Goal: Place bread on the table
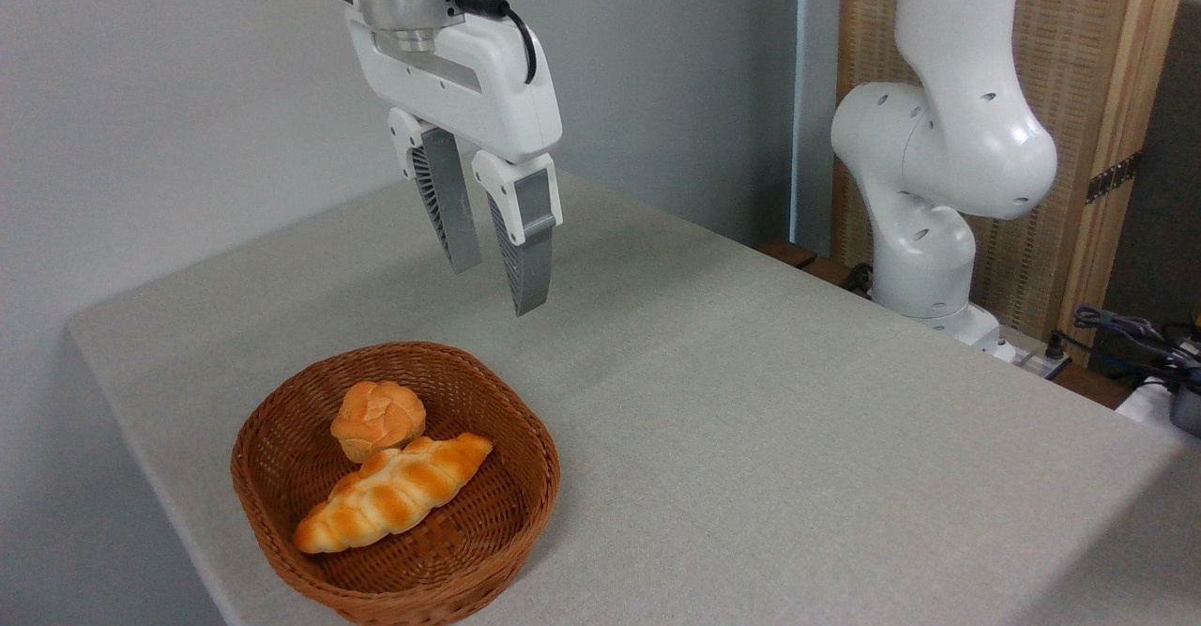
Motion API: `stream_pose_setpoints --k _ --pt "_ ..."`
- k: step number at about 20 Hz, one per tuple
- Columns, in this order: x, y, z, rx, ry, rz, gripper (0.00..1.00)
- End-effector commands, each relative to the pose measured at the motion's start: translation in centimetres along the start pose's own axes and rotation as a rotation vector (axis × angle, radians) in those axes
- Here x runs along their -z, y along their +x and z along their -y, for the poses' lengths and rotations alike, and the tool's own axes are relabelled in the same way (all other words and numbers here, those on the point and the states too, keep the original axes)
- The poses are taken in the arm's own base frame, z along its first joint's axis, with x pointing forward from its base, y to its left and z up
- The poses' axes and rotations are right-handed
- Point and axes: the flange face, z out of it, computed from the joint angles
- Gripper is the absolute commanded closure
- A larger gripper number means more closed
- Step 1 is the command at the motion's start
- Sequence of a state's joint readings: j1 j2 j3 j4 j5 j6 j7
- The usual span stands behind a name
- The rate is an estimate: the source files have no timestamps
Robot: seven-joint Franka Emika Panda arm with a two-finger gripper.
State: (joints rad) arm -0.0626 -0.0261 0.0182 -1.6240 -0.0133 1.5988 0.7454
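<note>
On the table, grey-beige cloth, near edge cropped: wicker basket. Above the table behind the basket, gripper, fingers parted, empty; arm top cut off. Inside the basket: braided loaf, partly covering the bread, a round knotted bun.

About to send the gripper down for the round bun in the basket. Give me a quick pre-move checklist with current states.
1. Gripper empty, jaws parted: ok.
2. Round bun visible from above, nothing covering it: ok.
3. Gripper lined up over the bun: cannot tell from this one view; it appears farther back.
4. Room for the fingers around the bun: not ok; the braided loaf touches its near side.
5. Basket sitting flat: ok.
6. Bare table beside the basket for placing: ok.
</note>
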Motion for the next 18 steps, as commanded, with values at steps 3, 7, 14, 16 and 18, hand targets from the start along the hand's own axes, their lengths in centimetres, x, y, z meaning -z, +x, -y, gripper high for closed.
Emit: stream_pose_setpoints --k 3,7,14,16,18 --pt "0.5 -0.7 -0.5 -0.019 -0.013 0.014 0.00" --pt "0.5 -0.7 -0.5 -0.019 -0.014 0.015 0.00" --pt "0.6 -0.6 -0.3 -0.016 0.000 0.001 0.00" --pt "0.6 0.0 -0.2 -0.020 0.020 -0.022 0.00" --pt "0.1 0.6 -0.2 -0.029 0.040 -0.045 0.00"
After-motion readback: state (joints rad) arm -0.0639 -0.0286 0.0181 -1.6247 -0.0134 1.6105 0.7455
